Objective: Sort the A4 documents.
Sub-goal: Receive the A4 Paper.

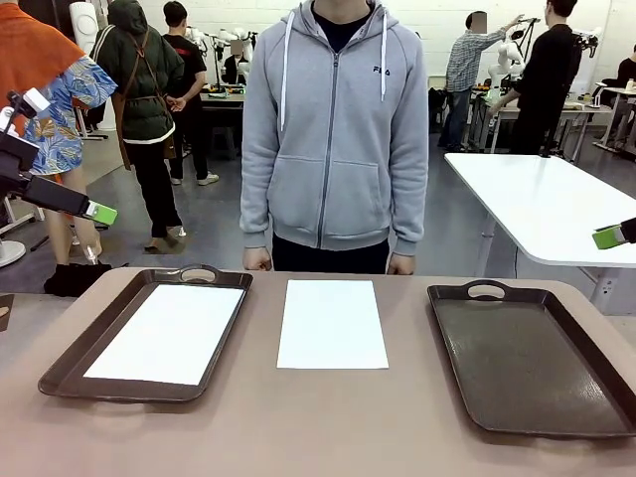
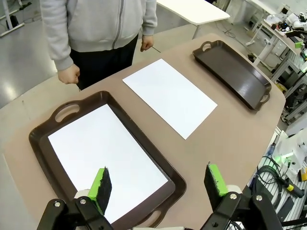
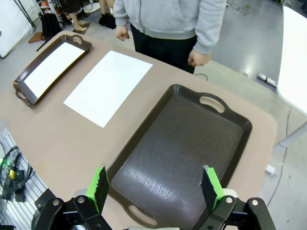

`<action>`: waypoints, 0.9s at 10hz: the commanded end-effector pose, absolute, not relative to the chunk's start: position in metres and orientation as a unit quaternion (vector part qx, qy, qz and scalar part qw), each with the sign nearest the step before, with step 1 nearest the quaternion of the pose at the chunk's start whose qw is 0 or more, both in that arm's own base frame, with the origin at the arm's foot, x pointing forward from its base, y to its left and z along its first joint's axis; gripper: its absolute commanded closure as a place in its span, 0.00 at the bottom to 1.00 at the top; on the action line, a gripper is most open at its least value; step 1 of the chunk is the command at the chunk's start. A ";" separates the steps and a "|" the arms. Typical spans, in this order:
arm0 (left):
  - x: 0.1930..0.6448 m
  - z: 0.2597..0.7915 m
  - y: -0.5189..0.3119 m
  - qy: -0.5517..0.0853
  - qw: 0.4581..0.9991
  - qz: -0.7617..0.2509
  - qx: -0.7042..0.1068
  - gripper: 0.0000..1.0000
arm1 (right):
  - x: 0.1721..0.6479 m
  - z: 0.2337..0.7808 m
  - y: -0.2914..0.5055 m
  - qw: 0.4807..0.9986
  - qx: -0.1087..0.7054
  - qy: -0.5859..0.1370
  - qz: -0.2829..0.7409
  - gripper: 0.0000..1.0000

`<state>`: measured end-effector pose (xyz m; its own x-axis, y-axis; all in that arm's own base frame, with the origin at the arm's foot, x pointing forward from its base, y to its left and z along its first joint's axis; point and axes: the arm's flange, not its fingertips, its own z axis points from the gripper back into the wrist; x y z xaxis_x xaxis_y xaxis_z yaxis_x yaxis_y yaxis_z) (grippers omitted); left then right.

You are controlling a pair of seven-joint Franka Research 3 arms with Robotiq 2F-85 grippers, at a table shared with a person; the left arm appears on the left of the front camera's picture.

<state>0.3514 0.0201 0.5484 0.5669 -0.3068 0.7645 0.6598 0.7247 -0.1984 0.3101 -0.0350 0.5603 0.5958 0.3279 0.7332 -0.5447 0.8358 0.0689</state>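
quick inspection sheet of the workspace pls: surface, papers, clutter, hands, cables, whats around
surface: brown table, one sheet between trays
job's things: first A4 sheet in left tray; second A4 sheet flat on table, middle; right tray empty
clutter: nothing seen
hands: left hand open, raised, aimed at left tray; right hand open, aimed at right tray; both holding nothing
cables: loose cables off the table's edge
surroundings: person standing at far side, white table behind

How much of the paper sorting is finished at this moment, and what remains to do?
Done, it seems: one white sheet lies inside the left tray. In hand: nothing; the robot's left hand and right hand are both open and empty, raised. Left: a second sheet lies on the table between the trays, and the right tray holds nothing yet.
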 end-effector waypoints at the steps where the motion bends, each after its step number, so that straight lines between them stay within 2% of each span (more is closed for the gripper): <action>1: 0.352 0.547 0.018 -0.367 0.853 -0.279 -0.245 0.00 | 0.311 0.559 -0.034 0.880 0.151 -0.375 0.250 0.00; 9: 0.352 0.548 0.020 -0.368 0.854 -0.282 -0.238 0.00 | 0.311 0.559 -0.034 0.880 0.151 -0.375 0.250 0.00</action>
